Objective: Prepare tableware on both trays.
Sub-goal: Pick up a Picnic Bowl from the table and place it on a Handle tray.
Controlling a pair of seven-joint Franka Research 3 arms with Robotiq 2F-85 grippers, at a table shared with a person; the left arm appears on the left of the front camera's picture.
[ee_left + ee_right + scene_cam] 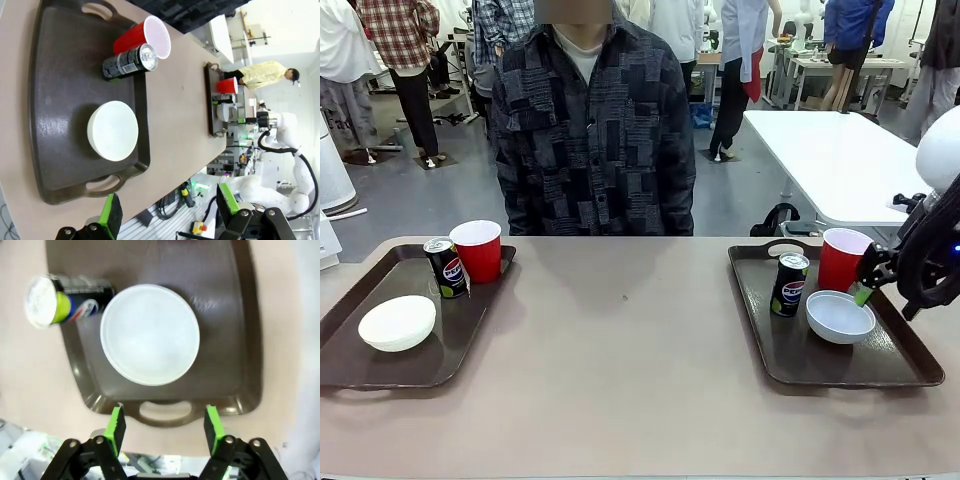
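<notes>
Each tray has a bowl, cup and can, set like a meal. Both hands, left and right, are open, holding nothing.

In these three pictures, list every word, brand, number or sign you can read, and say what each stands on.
"pepsi", beside the round logo: on the black can on the left tray.
"pepsi", partly readable: on the black can on the right tray.
Small print on both cans: too small to read.
The red cups, white bowls and trays bear no readable text.
</notes>
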